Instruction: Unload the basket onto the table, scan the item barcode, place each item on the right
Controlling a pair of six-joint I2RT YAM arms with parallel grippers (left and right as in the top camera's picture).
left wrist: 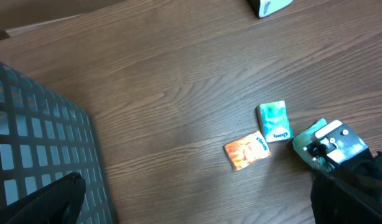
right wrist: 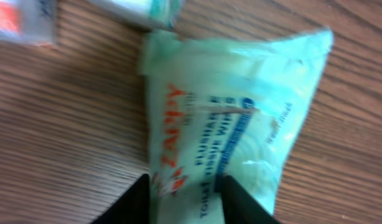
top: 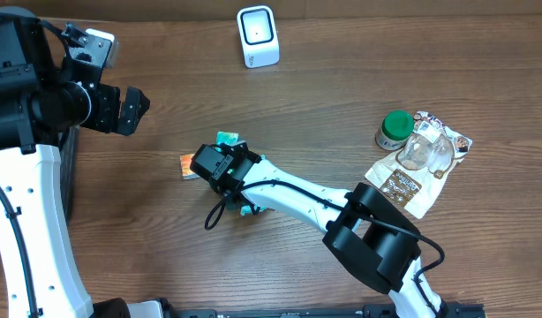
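A pale green wipes pack [right wrist: 231, 112] with red and blue print lies on the wooden table, filling the right wrist view. My right gripper [right wrist: 185, 182] is closing on its near end, one dark finger at each side. From overhead, the right gripper [top: 216, 168] sits left of centre and hides the pack. The white barcode scanner [top: 258, 35] stands at the far edge, with its base in the left wrist view as the scanner [left wrist: 269, 6]. Held high at the left, my left gripper [top: 130, 110] is open and holds nothing; its fingers frame the left wrist view around the left gripper [left wrist: 194, 186].
A teal tissue pack [left wrist: 275, 121] and an orange tissue pack [left wrist: 247, 151] lie just beside the right gripper. A green-capped jar [top: 395, 129] and a clear bag of goods [top: 421, 163] lie at the right. A grey basket [left wrist: 35, 143] stands at the left edge.
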